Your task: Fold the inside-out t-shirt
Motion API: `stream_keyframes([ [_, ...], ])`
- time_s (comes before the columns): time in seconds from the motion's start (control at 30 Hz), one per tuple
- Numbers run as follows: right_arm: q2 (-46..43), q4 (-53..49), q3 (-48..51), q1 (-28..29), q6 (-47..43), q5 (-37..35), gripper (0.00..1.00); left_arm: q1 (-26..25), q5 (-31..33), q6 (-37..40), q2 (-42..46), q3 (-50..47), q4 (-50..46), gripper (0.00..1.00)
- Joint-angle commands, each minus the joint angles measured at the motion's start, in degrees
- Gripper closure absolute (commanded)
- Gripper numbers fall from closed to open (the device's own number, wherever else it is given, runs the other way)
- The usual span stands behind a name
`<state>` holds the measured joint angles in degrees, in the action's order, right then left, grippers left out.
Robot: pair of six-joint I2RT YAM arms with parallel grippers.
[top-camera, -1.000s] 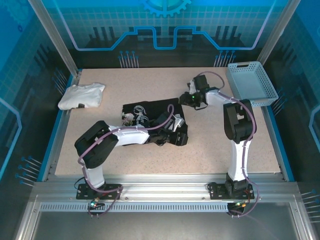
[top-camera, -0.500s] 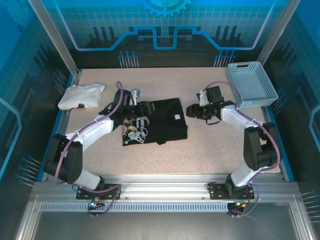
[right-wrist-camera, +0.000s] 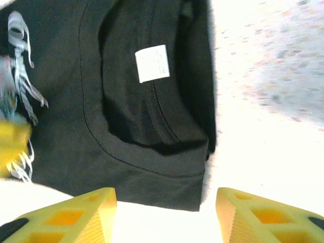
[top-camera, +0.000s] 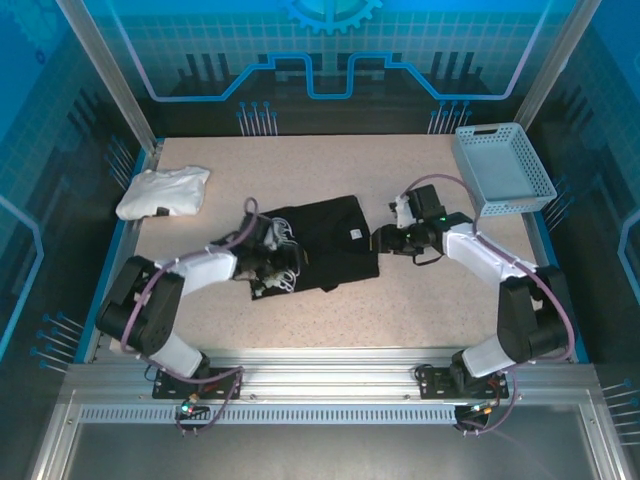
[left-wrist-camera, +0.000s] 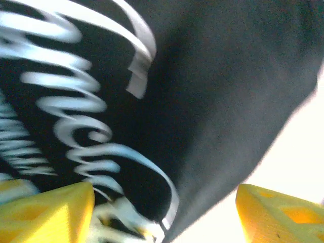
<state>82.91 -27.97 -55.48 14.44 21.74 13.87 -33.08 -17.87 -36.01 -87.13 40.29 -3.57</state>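
Reaching in on both sides of the shirt

The shirt (top-camera: 335, 235) is lying roughly flat near the middle of the table (top-camera: 300, 165), bunching on its left where white script (left-wrist-camera: 76, 106) is showing; the left arm is folding back and stretching its forearm low to the right, with the left gripper (left-wrist-camera: 164, 215) sitting over that printed side; its yellow fingers (left-wrist-camera: 45, 212) are standing wide apart, holding nothing, black cloth lying beyond them; the right arm is bending at the elbow and reaching leftward, with the right gripper (right-wrist-camera: 166, 210) sitting at the shirt's right edge by the collar; its fingers (right-wrist-camera: 263, 217) are likewise standing apart, gripping nothing, bare table lying between them and the white label (right-wrist-camera: 152, 63) showing just ahead; a white garment (top-camera: 162, 190) is lying at the far left and a basket (top-camera: 500, 170) is sitting at the far right corner.
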Motion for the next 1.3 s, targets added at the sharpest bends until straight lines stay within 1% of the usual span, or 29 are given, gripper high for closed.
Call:
stream_keyframes([
  [0.0,-4.0,-5.8,1.2,-2.9,-1.7,-2.8,0.43,-8.7,-8.3,-7.7,1.7,1.9,5.3,0.25],
  [0.03,-5.4,-5.8,2.1,-3.4,-1.2,-3.2,0.42,-8.9,-8.3,-7.6,2.4,3.5,5.6,0.25],
  [0.1,-7.4,-4.6,4.3,-3.6,0.3,-2.6,0.40,-7.4,-6.7,-4.1,4.7,5.6,5.6,0.24],
  [0.17,-8.4,-1.8,7.7,-3.0,2.6,-0.3,0.39,-3.8,-3.4,-0.5,5.6,7.9,3.9,0.21],
  [0.2,-8.2,-0.3,8.6,-2.3,3.5,0.3,0.38,-1.1,-2.6,0.6,4.7,9.4,3.3,0.20],
  [0.27,-6.2,1.3,8.8,-0.9,4.9,-1.4,0.35,3.7,-1.3,3.1,0.5,13.9,0.6,0.19],
  [0.3,-4.6,2.5,8.7,-0.5,5.7,-1.6,0.34,5.8,-0.1,5.6,-2.7,16.6,-1.8,0.19],
  [0.33,-2.8,4.3,8.7,-0.1,6.7,-2.0,0.32,7.1,2.2,7.9,-6.3,20.4,-5.3,0.18],
  [0.43,2.3,7.7,7.1,0.1,9.3,-3.8,0.29,10.0,4.3,13.4,-17.3,30.7,-12.5,0.17],
  [0.53,7.0,8.9,5.4,0.4,11.1,-6.0,0.27,11.4,4.0,17.9,-26.0,39.6,-17.6,0.16],
  [0.6,9.5,9.6,4.6,0.8,12.2,-6.7,0.26,11.8,3.1,20.4,-30.1,44.5,-20.7,0.14],
  [0.7,12.4,12.0,3.1,2.3,13.6,-5.7,0.26,12.1,0.8,23.0,-34.0,48.8,-22.4,0.12],
  [0.8,15.2,14.1,1.5,3.8,15.0,-5.4,0.25,12.1,-1.4,24.1,-37.6,51.6,-22.8,0.11],
  [0.87,16.8,15.0,0.3,4.2,15.7,-5.7,0.25,12.2,-2.2,24.4,-40.1,54.1,-24.9,0.12],
  [0.97,18.6,16.2,-1.2,4.4,16.7,-6.1,0.26,12.6,-4.0,24.3,-41.6,55.2,-25.6,0.14],
  [1.07,20.3,18.8,-2.9,4.5,17.3,-4.2,0.30,13.4,-6.8,24.3,-42.2,55.5,-25.8,0.20],
  [1.17,21.5,19.4,-5.2,5.1,17.5,-3.1,0.34,14.3,-10.3,23.9,-42.8,56.0,-25.9,0.32],
  [1.27,22.5,18.7,-6.9,5.6,17.6,-3.2,0.38,14.8,-11.4,23.6,-43.1,55.9,-25.4,0.45],
])
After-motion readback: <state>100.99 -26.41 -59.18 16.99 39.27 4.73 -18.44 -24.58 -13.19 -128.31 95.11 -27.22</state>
